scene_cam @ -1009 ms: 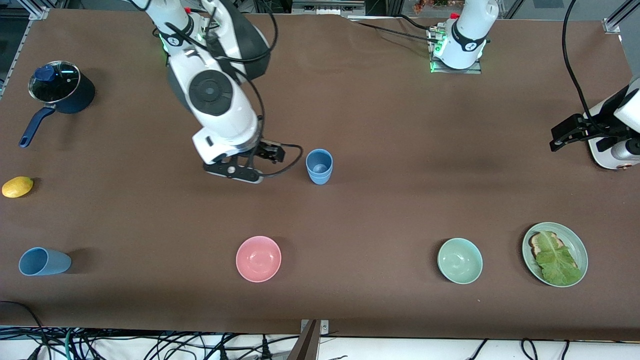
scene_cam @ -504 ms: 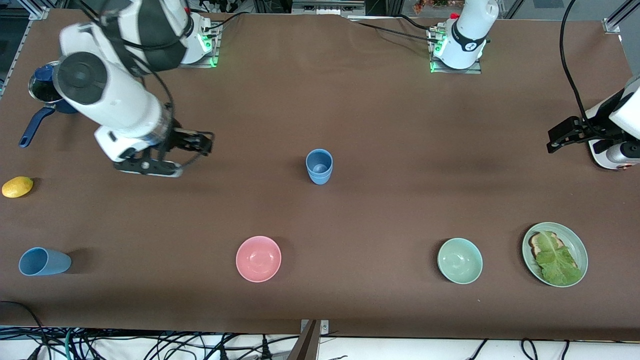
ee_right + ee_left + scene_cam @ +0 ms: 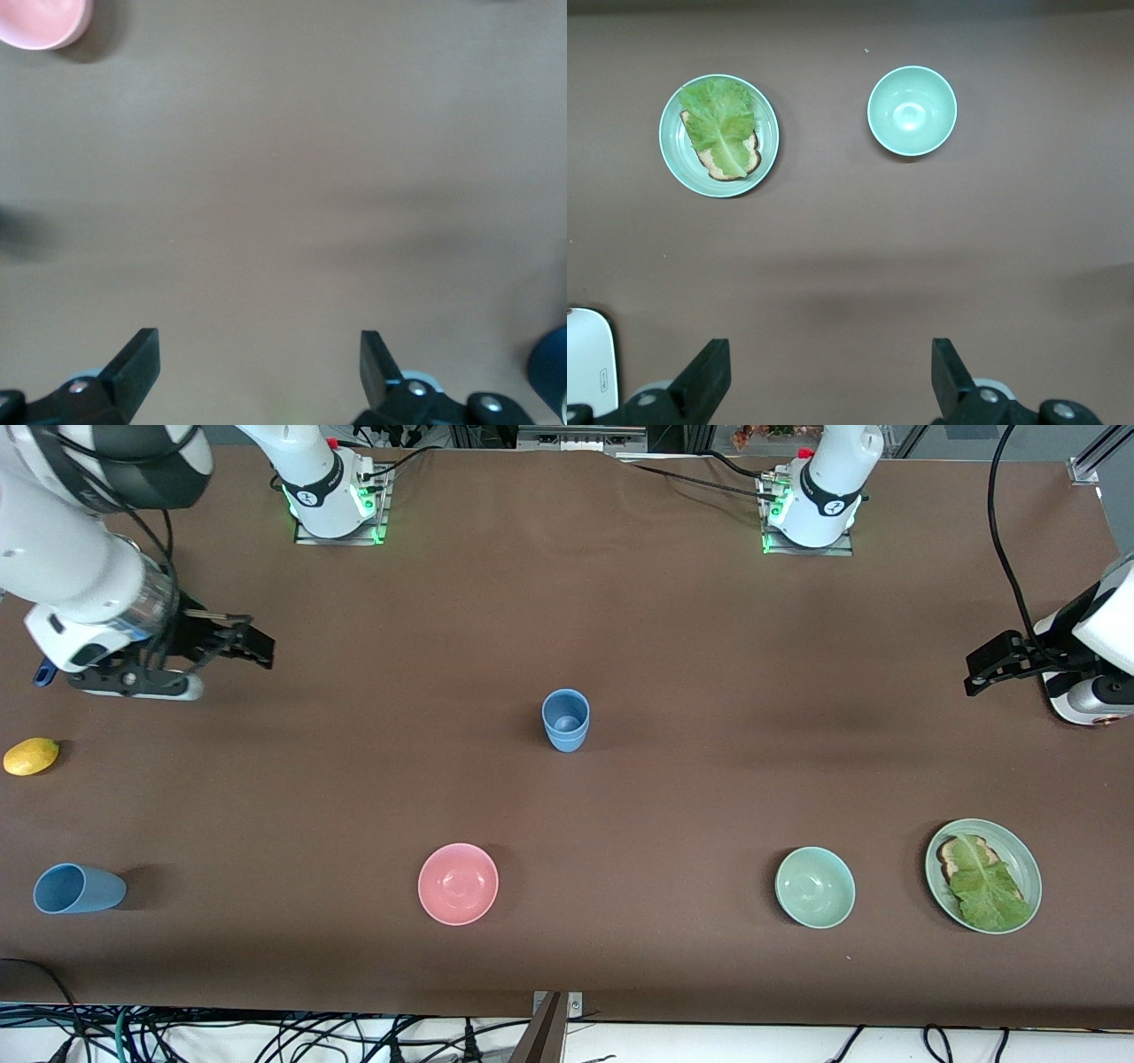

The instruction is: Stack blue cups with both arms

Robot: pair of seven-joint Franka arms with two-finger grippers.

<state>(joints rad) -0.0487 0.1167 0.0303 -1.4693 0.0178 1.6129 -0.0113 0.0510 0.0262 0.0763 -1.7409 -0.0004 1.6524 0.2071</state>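
One blue cup (image 3: 565, 720) stands upright at the middle of the table. A second blue cup (image 3: 78, 888) lies on its side at the right arm's end, near the front edge. My right gripper (image 3: 251, 646) is open and empty over bare table at the right arm's end, well away from both cups; its wrist view shows the open gripper (image 3: 259, 363) over brown cloth. My left gripper (image 3: 986, 666) is open and empty, and the arm waits at the left arm's end; its wrist view shows the open gripper (image 3: 828, 376) over bare table.
A pink bowl (image 3: 458, 883), a green bowl (image 3: 815, 887) and a green plate (image 3: 1023, 859) with toast and lettuce sit near the front edge. A lemon (image 3: 31, 755) lies at the right arm's end. The navy saucepan's handle tip (image 3: 39, 677) peeks out under the right arm.
My right arm has swung away from beside the upright cup toward the right arm's end of the table, its gripper open and empty. The cups and the left arm have stayed put.
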